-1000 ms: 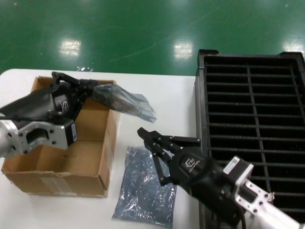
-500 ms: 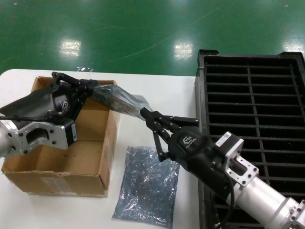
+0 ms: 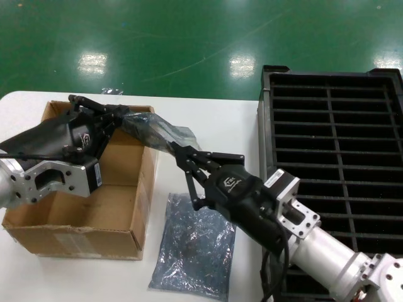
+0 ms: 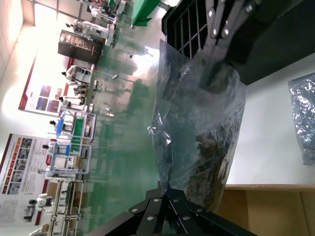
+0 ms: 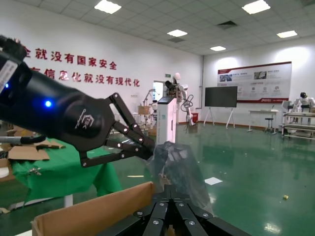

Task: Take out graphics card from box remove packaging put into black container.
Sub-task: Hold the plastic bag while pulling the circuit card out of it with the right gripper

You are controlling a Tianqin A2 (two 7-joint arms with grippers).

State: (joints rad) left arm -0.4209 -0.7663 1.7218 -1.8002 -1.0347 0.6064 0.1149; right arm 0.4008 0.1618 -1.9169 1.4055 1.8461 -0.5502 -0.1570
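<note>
1. Holding one end of the packaging (image 3: pixel 151 130), the left gripper (image 3: pixel 116 114) is seen above the box (image 3: pixel 94 207), and its fingers are pinched tight on the bag.
2. No graphics card is seen inside this see-through bag, which is held up in the air over the box's edge.
3. The other end of the bag is met by the right gripper (image 3: pixel 178 153). Its fingers are closed together at the bag's tip, but a firm grip cannot be told.
4. A second bag (image 3: pixel 192 245) is laid flat on the white table (image 3: pixel 220 119), just beside the box.
5. The black container (image 3: pixel 340 170) is set at the table's right side, well apart from the box.
6. A shiny green floor (image 3: pixel 189 38) is seen behind the table.
7. White walls with red writing, bright ceiling lights and other robots are seen far off in the room.
</note>
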